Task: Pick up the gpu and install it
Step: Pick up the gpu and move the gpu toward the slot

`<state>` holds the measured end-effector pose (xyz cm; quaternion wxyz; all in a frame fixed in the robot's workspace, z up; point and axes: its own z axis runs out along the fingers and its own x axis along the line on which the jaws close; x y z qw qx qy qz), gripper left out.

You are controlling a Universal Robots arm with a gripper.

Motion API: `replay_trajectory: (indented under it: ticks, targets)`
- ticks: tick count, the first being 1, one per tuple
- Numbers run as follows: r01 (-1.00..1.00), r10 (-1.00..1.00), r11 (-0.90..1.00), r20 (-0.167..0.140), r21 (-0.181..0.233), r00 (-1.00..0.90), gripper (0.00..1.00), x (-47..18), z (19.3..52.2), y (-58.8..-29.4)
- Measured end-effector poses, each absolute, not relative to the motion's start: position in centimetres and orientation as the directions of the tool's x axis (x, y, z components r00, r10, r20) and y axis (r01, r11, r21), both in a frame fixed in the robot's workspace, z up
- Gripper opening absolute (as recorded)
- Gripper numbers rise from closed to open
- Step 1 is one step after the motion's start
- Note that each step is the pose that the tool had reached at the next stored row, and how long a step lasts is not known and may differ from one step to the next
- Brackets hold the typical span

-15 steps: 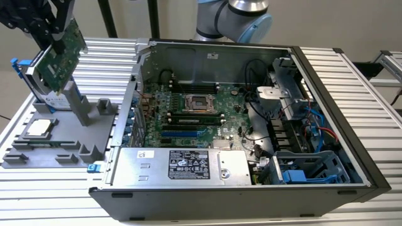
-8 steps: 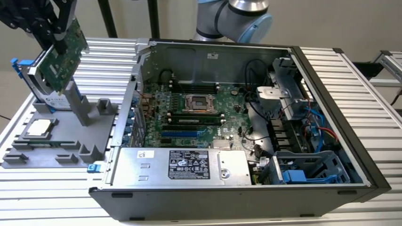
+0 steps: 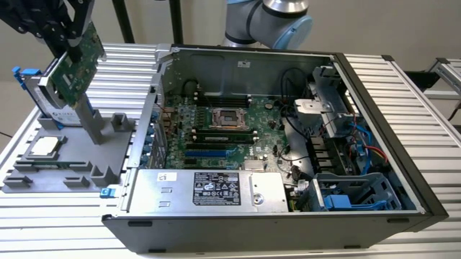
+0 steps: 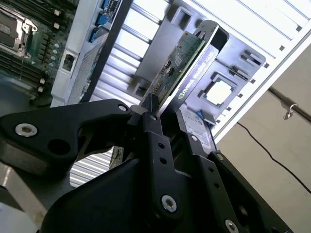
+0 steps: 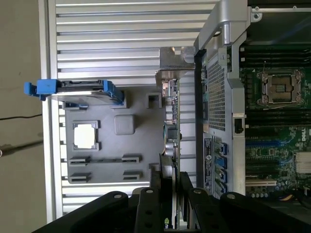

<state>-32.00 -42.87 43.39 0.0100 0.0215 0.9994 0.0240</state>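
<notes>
One gripper: black, high at the exterior view's left, outside the computer case, pointing down over the gray fixture.
Jaws: narrow – closed on the upper edge of the gpu, one finger on each face, as seen in both wrist views.
gpu, pose: hangs tilted from the fingers. In the exterior view its green board side faces the camera; in the second wrist view the lettered edge shows too. The silver end bracket shows in the first wrist view.
gpu, place: above the fixture, lower end beside an upright gray post. Whether it touches the fixture I cannot tell.
Arm: gray and blue joint behind the case's back wall.
hard drive: on edge with blue trim, just beside the gpu, on the side away from the case.
CPU chip: flat in a square recess of the fixture, near the post.
In the way: the case's side wall stands between the gpu and the motherboard.
power supply: along the case's near edge.
table: slatted aluminium – it carries both fixture and case.
</notes>
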Motion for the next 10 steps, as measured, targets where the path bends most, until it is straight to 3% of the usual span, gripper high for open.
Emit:
replay_trajectory:
  ticks: [10]
  targets:
    - [0.043, 0.044, 0.998, -0.019, 0.048, -0.999, 0.00, -31.09, 43.39, -42.87]
